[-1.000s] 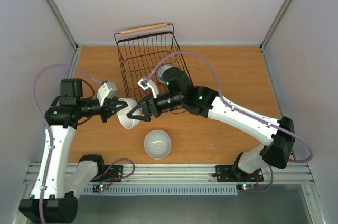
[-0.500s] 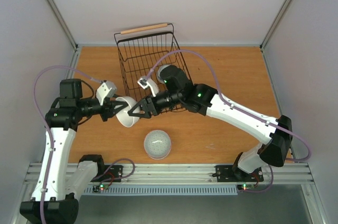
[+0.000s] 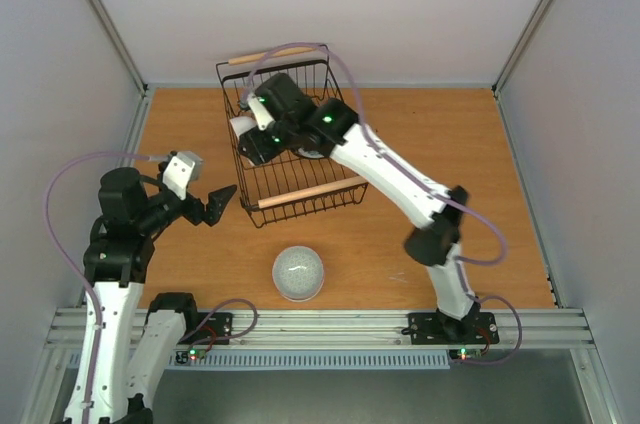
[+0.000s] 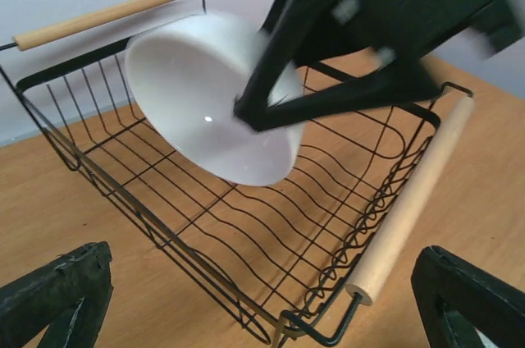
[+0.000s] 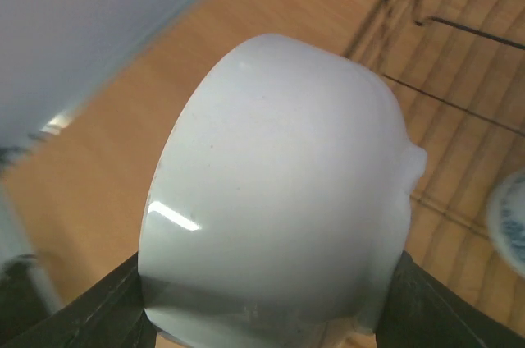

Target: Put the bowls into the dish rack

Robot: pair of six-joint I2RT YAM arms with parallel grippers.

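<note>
A plain white bowl (image 3: 240,128) hangs tilted over the left part of the black wire dish rack (image 3: 300,176), with my right gripper (image 3: 247,140) shut on it. The right wrist view shows that bowl (image 5: 279,184) wedged between both fingers (image 5: 102,307). In the left wrist view the bowl (image 4: 205,110) is above the rack's floor (image 4: 320,225). My left gripper (image 3: 217,202) stands open and empty, left of the rack's near corner. A grey speckled bowl (image 3: 298,272) sits on the table in front of the rack. A blue-and-white bowl (image 5: 510,229) lies in the rack, mostly hidden.
The rack has a wooden handle at the far end (image 3: 273,54) and one at the near end (image 3: 305,194). My right arm (image 3: 400,179) stretches across the rack from the right. Grey walls enclose the wooden table (image 3: 450,144).
My left gripper opened, let go of the white bowl and drew back left. My right gripper took the bowl and carried it up over the rack.
</note>
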